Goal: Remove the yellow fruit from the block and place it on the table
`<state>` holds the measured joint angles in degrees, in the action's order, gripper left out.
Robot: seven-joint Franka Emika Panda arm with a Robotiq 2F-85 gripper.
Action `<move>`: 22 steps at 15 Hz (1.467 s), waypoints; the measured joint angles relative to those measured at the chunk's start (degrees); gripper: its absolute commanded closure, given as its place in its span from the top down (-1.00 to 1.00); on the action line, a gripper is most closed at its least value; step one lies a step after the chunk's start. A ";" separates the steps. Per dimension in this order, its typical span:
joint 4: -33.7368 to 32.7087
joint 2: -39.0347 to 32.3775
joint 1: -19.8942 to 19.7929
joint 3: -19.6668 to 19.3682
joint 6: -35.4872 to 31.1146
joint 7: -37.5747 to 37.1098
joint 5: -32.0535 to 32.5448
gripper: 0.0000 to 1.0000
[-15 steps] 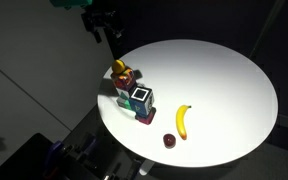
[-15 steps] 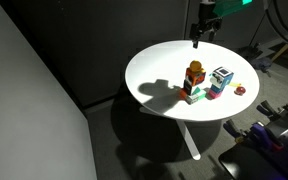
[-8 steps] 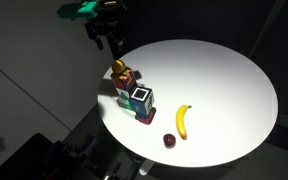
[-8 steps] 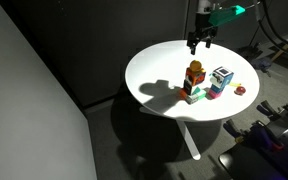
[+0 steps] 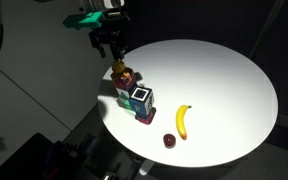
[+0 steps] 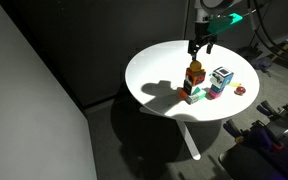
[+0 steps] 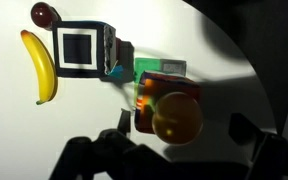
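Note:
The yellow fruit [image 5: 118, 68] sits on top of the dark red block [image 5: 127, 82], which stands on a small stack near the edge of the round white table [image 5: 224, 70]. In the wrist view the fruit [image 7: 176, 118] covers part of the block [image 7: 162, 92]. My gripper [image 5: 112, 45] hangs open just above and slightly beyond the fruit, not touching it. In an exterior view the gripper [image 6: 198, 47] is right over the fruit [image 6: 195, 67] and block [image 6: 195, 82]. In the wrist view the gripper [image 7: 179, 140] has its dark fingers [image 7: 246, 130] spread on either side of the fruit.
A blue-purple block with a white top and black square [image 5: 140, 98] stands just apart from the stack, also in the wrist view [image 7: 81, 47]. A banana [image 5: 182, 120] and a tiny dark red fruit [image 5: 169, 141] lie nearby. A green piece [image 7: 159, 68] lies beside the red block.
My gripper has moved down to just above the fruit. The fruit, blocks and banana have not moved.

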<state>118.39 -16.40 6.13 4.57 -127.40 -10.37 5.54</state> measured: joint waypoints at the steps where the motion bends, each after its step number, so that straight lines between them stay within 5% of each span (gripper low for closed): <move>1: 0.00 -0.36 0.06 -0.11 0.00 0.00 0.04 1.00; 22: -0.72 -3.71 1.15 -1.52 -0.44 -0.54 0.82 1.00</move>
<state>117.67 -20.11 7.27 3.05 -127.84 -10.91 6.35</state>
